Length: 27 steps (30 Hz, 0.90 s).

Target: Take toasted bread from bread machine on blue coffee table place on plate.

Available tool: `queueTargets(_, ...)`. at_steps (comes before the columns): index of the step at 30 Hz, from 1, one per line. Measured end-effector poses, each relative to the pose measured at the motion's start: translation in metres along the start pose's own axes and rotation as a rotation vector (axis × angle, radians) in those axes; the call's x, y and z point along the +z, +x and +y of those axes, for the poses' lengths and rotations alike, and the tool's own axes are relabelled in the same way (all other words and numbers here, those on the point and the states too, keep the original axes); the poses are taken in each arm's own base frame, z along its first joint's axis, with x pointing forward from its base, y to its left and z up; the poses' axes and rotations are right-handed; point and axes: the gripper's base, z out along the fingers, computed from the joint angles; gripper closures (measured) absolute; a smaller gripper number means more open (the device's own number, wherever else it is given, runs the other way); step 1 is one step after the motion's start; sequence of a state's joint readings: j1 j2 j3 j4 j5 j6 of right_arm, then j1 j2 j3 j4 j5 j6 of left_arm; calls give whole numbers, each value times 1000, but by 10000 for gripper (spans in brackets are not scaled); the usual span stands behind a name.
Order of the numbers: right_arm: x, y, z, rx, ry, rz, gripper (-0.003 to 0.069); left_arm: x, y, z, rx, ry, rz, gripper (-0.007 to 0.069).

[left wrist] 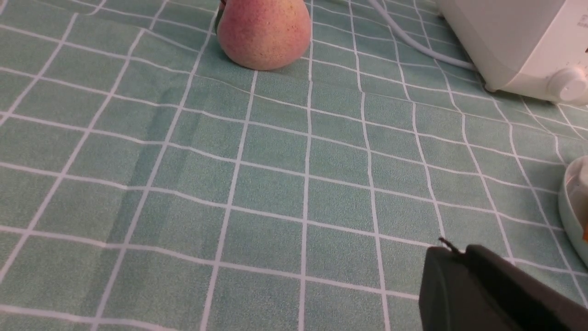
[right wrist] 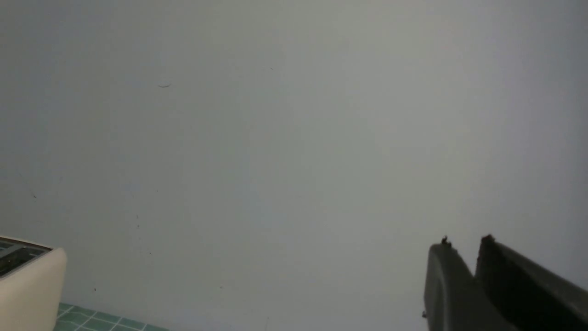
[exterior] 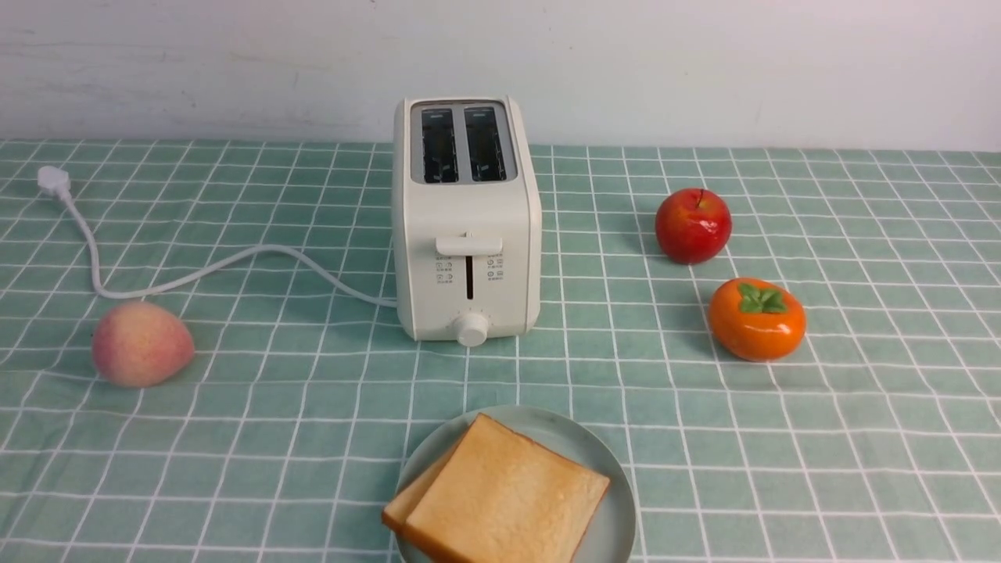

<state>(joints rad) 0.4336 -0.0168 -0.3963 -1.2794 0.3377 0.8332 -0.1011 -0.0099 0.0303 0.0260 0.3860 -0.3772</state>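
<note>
Two slices of toasted bread lie stacked on the plate [exterior: 619, 512] at the near middle of the blue coffee table [exterior: 274, 438]. The top slice [exterior: 504, 493] covers most of the lower one [exterior: 408, 502]. The bread machine [exterior: 467, 227] stands behind the plate, both slots dark and empty, lever up. Neither gripper shows in the front view. My left gripper [left wrist: 455, 252] hovers low over bare cloth, jaws together and empty, with the plate's rim [left wrist: 569, 202] and the bread machine [left wrist: 519, 41] beside it. My right gripper [right wrist: 465, 242] points at the pale wall, jaws slightly open and empty; the bread machine's corner [right wrist: 30, 285] shows.
A peach [exterior: 141, 344] lies left of the bread machine and also shows in the left wrist view [left wrist: 264, 32]. A red apple [exterior: 693, 225] and an orange persimmon [exterior: 757, 318] lie to the right. The white cord [exterior: 195, 270] runs left to its plug [exterior: 53, 181].
</note>
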Motion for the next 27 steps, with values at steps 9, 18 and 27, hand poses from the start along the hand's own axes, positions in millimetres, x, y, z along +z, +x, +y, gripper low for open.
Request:
queueTargets(9,-1,2,14,246,-151,42,545,0,0,0,0,0,0,589)
queueTargets(18,-6,6,36,362,-368,90,534,0,0,0,0,0,0,586)
queueTargets(27,-4,40,52,369,-393,183,526,0,0,0,0,0,0,572)
